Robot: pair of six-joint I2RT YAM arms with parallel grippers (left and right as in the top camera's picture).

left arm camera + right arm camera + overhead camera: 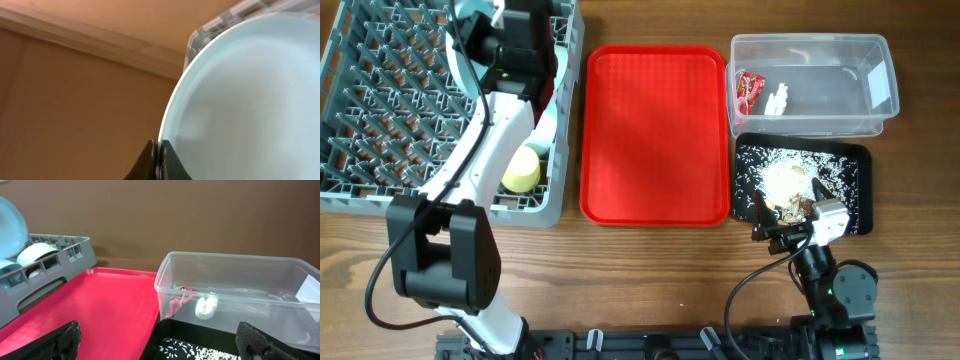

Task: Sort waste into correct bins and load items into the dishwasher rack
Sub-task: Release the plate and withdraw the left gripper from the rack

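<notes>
My left gripper (159,160) is shut on the rim of the round pale blue plate (250,100), held on edge over the grey dishwasher rack (380,110). The plate (10,225) also shows in the right wrist view, above two pale blue bowls (37,252) standing in the rack. The yellow cup (521,170) lies in the rack's near right corner. My right gripper (790,225) is open and empty at the front edge of the black tray (860,160), which holds rice crumbs and brown scraps (790,180). The clear tub (810,40) holds the red wrapper (750,90) and white bits (778,100).
A large red tray (655,130) lies bare between the rack and the two bins. My left arm crosses the rack's right side and hides part of it. Wooden tabletop runs along the front.
</notes>
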